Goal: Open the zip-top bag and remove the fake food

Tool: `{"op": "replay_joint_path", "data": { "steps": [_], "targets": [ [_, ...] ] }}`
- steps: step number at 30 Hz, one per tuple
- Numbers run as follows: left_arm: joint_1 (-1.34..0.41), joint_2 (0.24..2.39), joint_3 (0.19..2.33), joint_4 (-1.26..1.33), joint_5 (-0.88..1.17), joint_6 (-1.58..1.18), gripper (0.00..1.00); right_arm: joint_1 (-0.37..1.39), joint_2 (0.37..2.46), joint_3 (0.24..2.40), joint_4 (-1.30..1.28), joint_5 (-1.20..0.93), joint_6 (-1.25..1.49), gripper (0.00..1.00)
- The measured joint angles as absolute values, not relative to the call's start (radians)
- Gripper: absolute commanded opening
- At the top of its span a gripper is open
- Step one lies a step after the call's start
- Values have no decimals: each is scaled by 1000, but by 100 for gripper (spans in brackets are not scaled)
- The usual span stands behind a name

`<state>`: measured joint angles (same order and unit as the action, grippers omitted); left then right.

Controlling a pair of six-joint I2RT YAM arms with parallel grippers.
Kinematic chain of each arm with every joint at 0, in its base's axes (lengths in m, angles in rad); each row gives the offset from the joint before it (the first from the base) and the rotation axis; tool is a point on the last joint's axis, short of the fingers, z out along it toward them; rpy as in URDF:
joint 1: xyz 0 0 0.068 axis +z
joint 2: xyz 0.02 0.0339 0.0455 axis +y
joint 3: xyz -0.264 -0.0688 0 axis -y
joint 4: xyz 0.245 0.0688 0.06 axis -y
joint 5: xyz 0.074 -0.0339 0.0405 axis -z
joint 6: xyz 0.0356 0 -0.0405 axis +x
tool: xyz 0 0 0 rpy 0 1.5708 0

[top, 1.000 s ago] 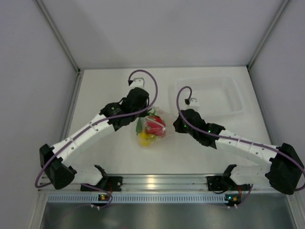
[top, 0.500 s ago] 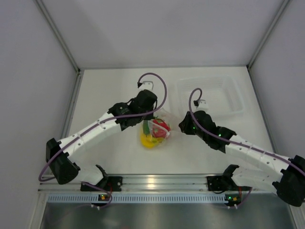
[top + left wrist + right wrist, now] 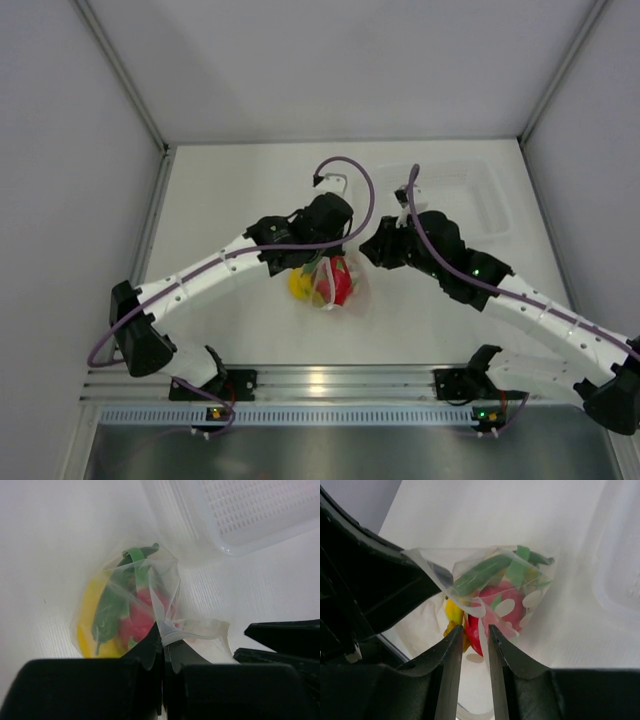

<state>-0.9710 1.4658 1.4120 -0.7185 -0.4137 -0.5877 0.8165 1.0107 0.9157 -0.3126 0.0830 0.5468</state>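
Three colours show through the clear bag point(image 3: 332, 282): a yellow banana point(image 3: 300, 285) on its left, a red strawberry point(image 3: 341, 283) on its right, and a green piece point(image 3: 107, 612) lying across both. The bag is in the middle of the worktop point(image 3: 220, 200), bunched up between my two arms. I cannot tell whether its bottom rests on the surface or hangs just above it.

My left pincer point(image 3: 162, 647) is clamped shut on the bag's top film. The plastic is gathered into a twisted fold right where the fingers meet, and the food bulges below.

My right pincer point(image 3: 475, 630) is just to the right of the bag, tips pointed at it, fingers parted by a narrow gap. From its wrist camera a strip of film runs toward that gap. From the left wrist camera a loose flap of the bag lies just beside the tips, not between them.

Farther off to the right, a clear plastic tray point(image 3: 480, 200) with a perforated floor sits on the worktop, near the bag but not touching it.
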Motion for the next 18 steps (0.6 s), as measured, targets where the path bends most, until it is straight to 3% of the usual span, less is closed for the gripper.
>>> {"op": "replay_joint_path", "data": {
  "steps": [18],
  "targets": [
    [-972, 1549, 1470, -704, -413, -634, 0, 963, 965, 781, -192, 163, 577, 28]
  ]
}}
